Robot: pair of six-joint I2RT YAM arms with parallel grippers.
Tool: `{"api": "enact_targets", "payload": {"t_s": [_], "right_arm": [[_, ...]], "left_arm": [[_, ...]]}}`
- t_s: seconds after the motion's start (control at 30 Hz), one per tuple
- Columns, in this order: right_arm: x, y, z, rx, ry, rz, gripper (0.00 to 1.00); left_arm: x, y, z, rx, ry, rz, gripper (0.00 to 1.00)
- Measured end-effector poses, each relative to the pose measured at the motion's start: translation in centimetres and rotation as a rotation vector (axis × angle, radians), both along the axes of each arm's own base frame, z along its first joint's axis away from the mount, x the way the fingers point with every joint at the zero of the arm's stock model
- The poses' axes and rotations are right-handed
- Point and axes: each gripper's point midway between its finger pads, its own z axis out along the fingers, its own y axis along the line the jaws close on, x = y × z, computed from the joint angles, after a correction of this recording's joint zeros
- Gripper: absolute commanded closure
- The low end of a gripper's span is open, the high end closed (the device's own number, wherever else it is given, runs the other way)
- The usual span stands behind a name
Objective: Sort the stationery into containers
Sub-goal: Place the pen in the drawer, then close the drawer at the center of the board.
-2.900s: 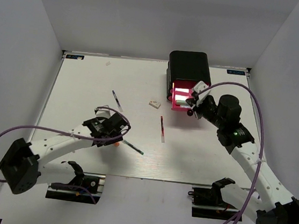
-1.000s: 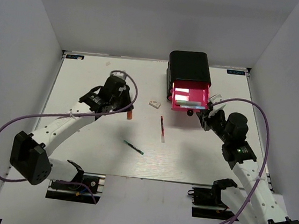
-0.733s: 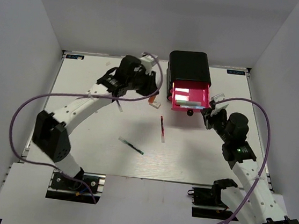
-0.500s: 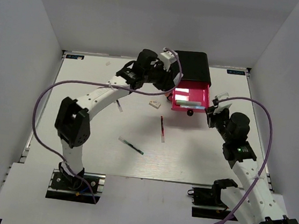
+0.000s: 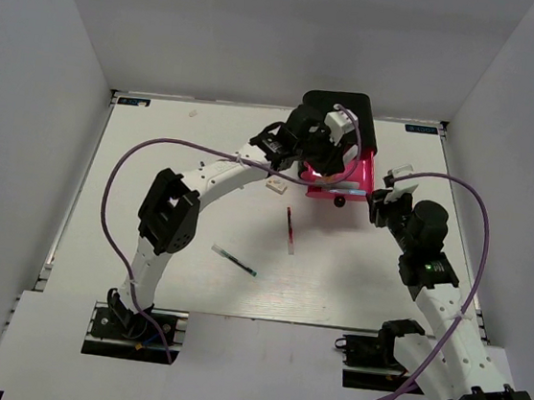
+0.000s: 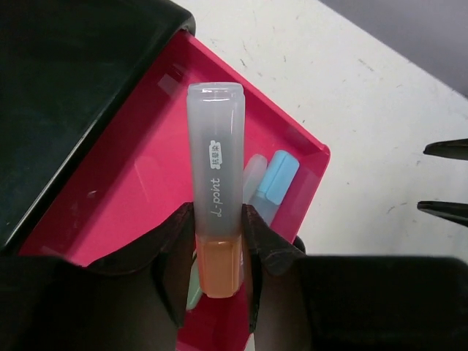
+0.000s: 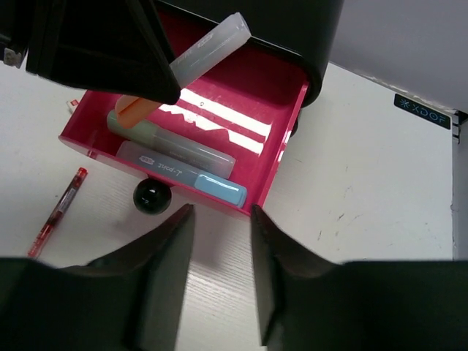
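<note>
My left gripper (image 6: 217, 227) is shut on the grey orange-capped pen (image 6: 216, 183) and holds it over the open pink-red drawer (image 6: 139, 183) of the black case (image 5: 335, 109). Inside the drawer lie a light blue marker (image 7: 183, 172) and a pale green one (image 7: 157, 139). The held pen (image 7: 197, 57) also shows in the right wrist view. My right gripper (image 7: 221, 212) stands open and empty just to the right of the drawer's front corner. On the table lie a thin red pen (image 5: 289, 230), a dark teal pen (image 5: 234, 260) and a tiny white block (image 5: 275, 186).
The drawer's round black knob (image 7: 152, 196) sticks out toward the table's middle. The left arm (image 5: 222, 171) stretches across the table from its base to the case. White walls enclose the table on three sides.
The left arm has swung from the table's left side to above the open drawer, carrying the orange-capped pen. The right gripper has moved from over the drawer to the right of it.
</note>
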Motion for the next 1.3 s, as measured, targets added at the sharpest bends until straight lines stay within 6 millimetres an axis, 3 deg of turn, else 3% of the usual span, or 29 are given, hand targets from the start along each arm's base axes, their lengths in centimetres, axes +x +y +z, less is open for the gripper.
{"api": "enact_targets", "payload": {"t_s": [0.13, 0.33, 0.4, 0.43, 0.47, 0.5, 0.53, 0.67, 0.77, 0.8, 0.9, 0.93, 1.0, 1.1, 1.13, 1.23, 1.3], "right_arm": [[0.0, -0.1, -0.2, 0.0, 0.004, -0.003, 0.49], [-0.2, 0.1, -0.7, 0.0, 0.016, 0.024, 0.47], [-0.3, 0.4, -1.0, -0.004, 0.02, 0.051, 0.59], [-0.5, 0.7, -1.1, -0.007, 0.018, 0.071, 0.73], [-0.6, 0.9, -1.4, -0.02, 0.017, 0.094, 0.83], [-0.8, 1.3, -1.7, -0.03, 0.019, 0.123, 0.94], [-1.1, 1.7, -2.1, -0.039, 0.025, 0.157, 1.0], [-2.5, 3.9, -4.7, -0.125, 0.075, 0.361, 1.0], [-3.9, 4.9, -7.3, -0.208, 0.128, 0.522, 1.0], [-4.2, 5.2, -7.9, -0.243, 0.13, 0.572, 1.0], [-4.6, 5.5, -9.3, -0.332, 0.142, 0.684, 1.0], [-4.4, 5.5, -9.7, -0.36, 0.145, 0.711, 1.0], [-3.6, 5.4, -10.1, -0.405, 0.147, 0.742, 0.98], [-2.0, 5.3, -10.4, -0.461, 0.144, 0.759, 0.98], [-1.3, 5.3, -10.5, -0.479, 0.143, 0.759, 0.98], [0.2, 5.0, -10.9, -0.508, 0.159, 0.741, 0.98], [1.2, 4.8, -10.9, -0.522, 0.157, 0.724, 0.98]], "left_arm": [[0.1, -0.1, -0.2, 0.022, -0.02, 0.019, 0.41], [0.8, 0.2, 0.4, 0.018, -0.039, 0.056, 0.35], [0.9, 0.3, 1.1, 0.004, -0.041, 0.068, 0.37], [0.8, 0.4, 1.7, -0.006, -0.04, 0.074, 0.42], [0.7, 0.5, 2.5, -0.024, -0.041, 0.082, 0.78], [0.4, 0.8, 3.7, -0.047, -0.043, 0.093, 0.95], [-0.1, 1.4, 4.6, -0.067, -0.051, 0.105, 1.0], [-4.6, 6.9, 9.4, -0.145, -0.077, 0.168, 1.0], [-8.5, 13.1, 13.4, -0.211, -0.155, 0.267, 0.79], [-10.4, 16.2, 14.7, -0.236, -0.19, 0.326, 0.63], [-12.7, 21.4, 16.0, -0.265, -0.247, 0.454, 0.49], [-13.5, 23.3, 15.8, -0.263, -0.254, 0.504, 0.39], [-14.6, 26.0, 13.8, -0.229, -0.235, 0.579, 0.31], [-15.8, 28.4, 8.5, -0.123, -0.169, 0.638, 0.16], [-16.2, 29.0, 6.0, -0.063, -0.133, 0.652, 0.16], [-16.8, 30.2, 1.7, 0.042, -0.081, 0.68, 0.15], [-17.1, 30.7, -0.1, 0.081, -0.063, 0.688, 0.12]]}}
